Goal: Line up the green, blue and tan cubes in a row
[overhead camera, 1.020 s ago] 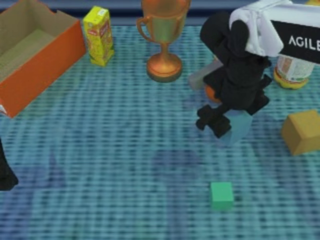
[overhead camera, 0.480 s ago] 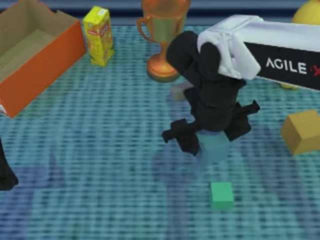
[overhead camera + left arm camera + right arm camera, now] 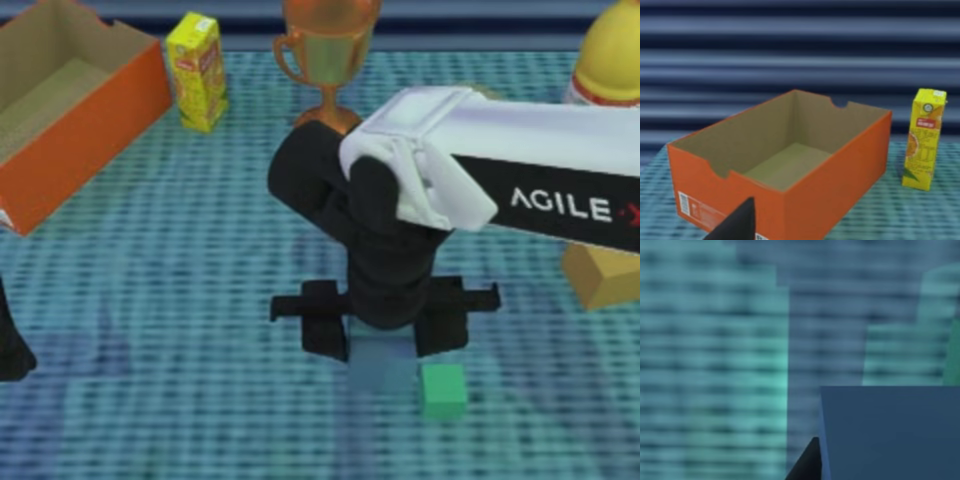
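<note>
Held in the right gripper, the blue cube hangs just beside the green cube.

Overhead view; wrist cameras close, both share table.

Open orange cardboard box far left, yellow juice carton beside it, orange trophy, yellow-capped bottle far right
</note>
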Robot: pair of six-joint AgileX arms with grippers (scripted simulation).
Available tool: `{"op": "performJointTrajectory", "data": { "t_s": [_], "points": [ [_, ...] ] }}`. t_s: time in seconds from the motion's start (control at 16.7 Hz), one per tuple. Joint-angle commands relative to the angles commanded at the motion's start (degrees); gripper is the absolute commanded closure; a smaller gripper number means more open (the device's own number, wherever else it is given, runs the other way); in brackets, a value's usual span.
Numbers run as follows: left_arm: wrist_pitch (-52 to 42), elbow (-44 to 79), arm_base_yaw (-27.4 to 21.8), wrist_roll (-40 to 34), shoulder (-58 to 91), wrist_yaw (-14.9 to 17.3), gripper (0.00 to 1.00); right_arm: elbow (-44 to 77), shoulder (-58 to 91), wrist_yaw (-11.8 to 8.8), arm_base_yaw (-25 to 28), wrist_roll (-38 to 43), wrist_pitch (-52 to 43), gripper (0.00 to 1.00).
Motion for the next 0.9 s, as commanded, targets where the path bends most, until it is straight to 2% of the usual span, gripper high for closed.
{"op": "performJointTrajectory", "data": {
  "t_s": [0.48, 0.9],
  "points": [
    [0.0, 0.0, 0.0, 0.0, 0.0, 0.0, 0.0, -1.1, -0.3, 0.0, 0.7, 2.1, 1.2, 1.0],
    [0.0, 0.0, 0.0, 0.0, 0.0, 0.0, 0.0, -8.9, 4.4, 0.1, 1.1, 2.4, 14.0, 1.0]
  ]
}}
